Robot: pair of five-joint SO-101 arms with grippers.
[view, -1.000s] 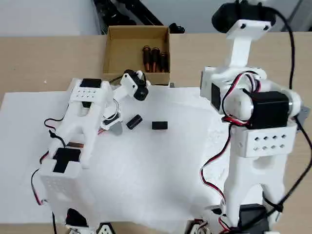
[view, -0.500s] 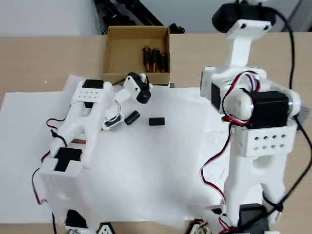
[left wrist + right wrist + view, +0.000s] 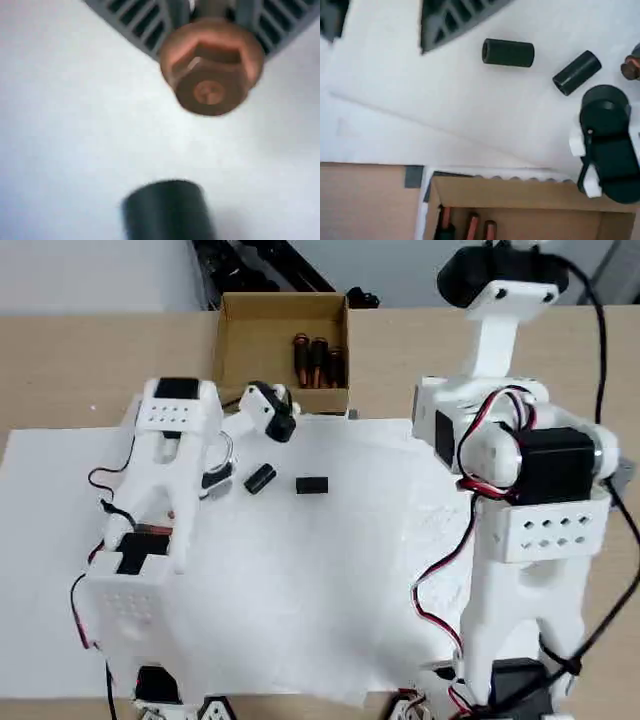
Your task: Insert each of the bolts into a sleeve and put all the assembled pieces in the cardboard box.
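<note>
My left gripper (image 3: 214, 480) is low over the white paper, shut on a copper bolt (image 3: 212, 70) whose hex head faces the left wrist camera. A black sleeve (image 3: 167, 210) lies just in front of that bolt; in the high view the sleeve (image 3: 260, 478) is beside the gripper. A second black sleeve (image 3: 312, 485) lies to its right. The cardboard box (image 3: 240, 340) stands at the back with several assembled pieces (image 3: 318, 360) inside. My right gripper (image 3: 380, 20) hangs high above the paper, open, with nothing in it. Both sleeves (image 3: 508, 52) (image 3: 576, 72) lie beyond it.
White paper (image 3: 330, 580) covers most of the wooden table (image 3: 80, 360). The right arm (image 3: 520, 480) stands tall at the right. The left arm's black-and-white wrist motor (image 3: 270, 410) hangs near the box's front wall.
The left arm has drawn back and to the left with the bolt. Both sleeves have shifted slightly left and toward the box. The right arm has kept still.
</note>
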